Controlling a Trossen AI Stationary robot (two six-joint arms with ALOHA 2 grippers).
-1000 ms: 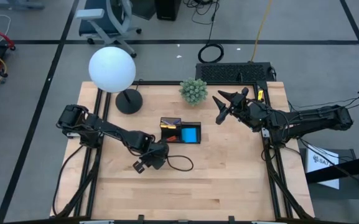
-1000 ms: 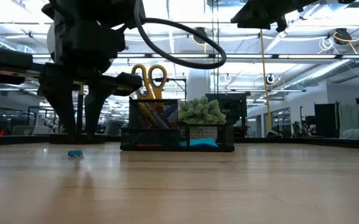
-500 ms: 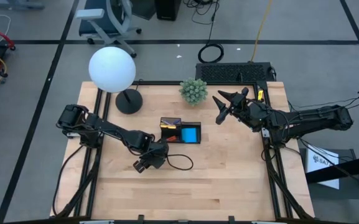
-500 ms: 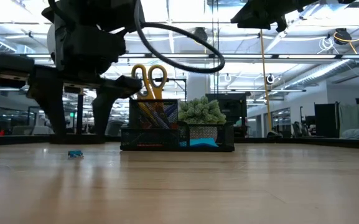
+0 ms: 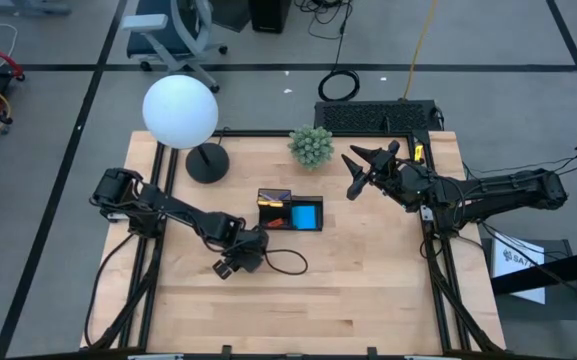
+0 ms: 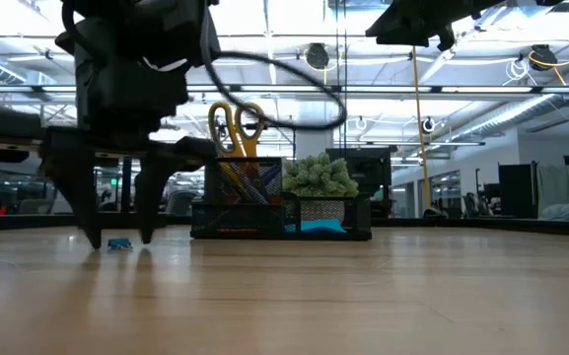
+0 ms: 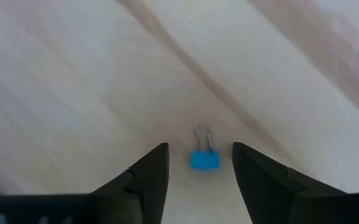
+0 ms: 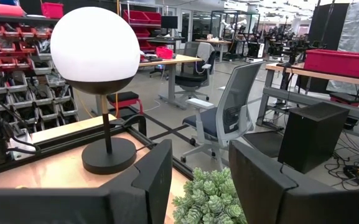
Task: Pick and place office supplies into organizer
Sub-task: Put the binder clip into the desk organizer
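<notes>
A tiny blue clip [image 7: 204,160] lies flat on the wooden table [image 5: 368,280], also low in the low view [image 6: 119,244]. My left gripper [image 7: 199,171] points steeply down over it, open, with one fingertip on each side of the clip and a small gap to each. From above the gripper [image 5: 232,266] hides the clip. The black organizer [image 5: 290,213] stands behind it, holding a blue note pad [image 5: 306,215], pens and yellow-handled scissors [image 6: 235,123]. My right gripper [image 5: 353,172] hovers open and level, high above the table's far right.
A lamp with a white globe [image 5: 180,110] and round black base [image 5: 206,162] stands far left. A green spiky plant ball [image 5: 311,145] sits behind the organizer. A black cable loop [image 5: 290,262] hangs beside my left gripper. Bare wood stretches along the near side.
My left gripper has opened wider and come down toward the table, so its fingertips now stand low on either side of the blue clip. The clip has stayed where it lay.
</notes>
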